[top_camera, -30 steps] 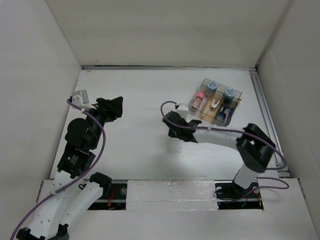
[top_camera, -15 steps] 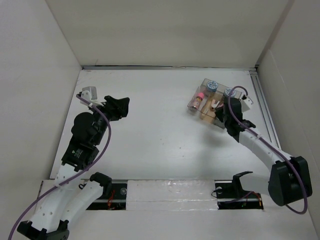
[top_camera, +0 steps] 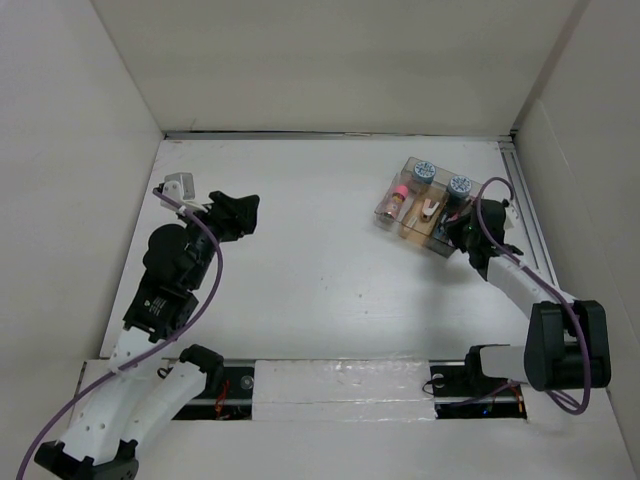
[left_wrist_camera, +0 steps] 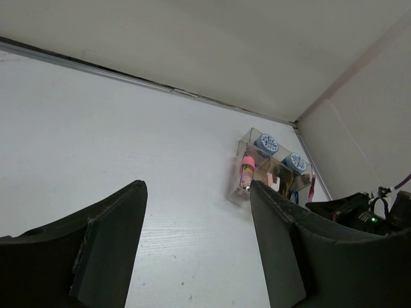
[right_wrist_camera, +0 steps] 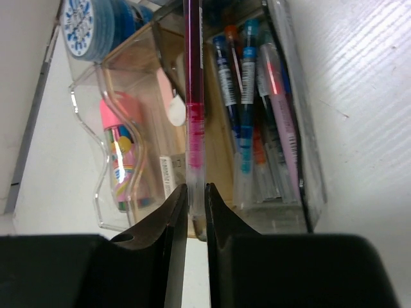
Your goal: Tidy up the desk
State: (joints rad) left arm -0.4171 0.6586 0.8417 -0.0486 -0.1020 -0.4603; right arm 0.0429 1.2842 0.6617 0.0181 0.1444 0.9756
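The desk [top_camera: 320, 260] is a white tabletop with walls round it. A clear compartment box [top_camera: 428, 205] stands at its back right. My right gripper [top_camera: 462, 232] hangs at the box's near right corner. In the right wrist view it [right_wrist_camera: 196, 192] is shut on a magenta pen [right_wrist_camera: 194, 96], which points out over the box's pen compartment [right_wrist_camera: 302, 192], where several pens [right_wrist_camera: 247, 109] lie. My left gripper [top_camera: 240, 212] hovers over the left of the desk. Its jaws [left_wrist_camera: 196, 192] stand wide open with only bare desk [left_wrist_camera: 128, 128] between them.
The box [left_wrist_camera: 270, 167] also holds two blue rolls [right_wrist_camera: 87, 22] and a pink tube [right_wrist_camera: 119, 154]. A metal rail [top_camera: 525, 220] runs along the desk's right edge, close to the box. White walls enclose the back and both sides.
My right arm has swung from the desk's middle to the box at the right. My left gripper has shifted slightly to the right.
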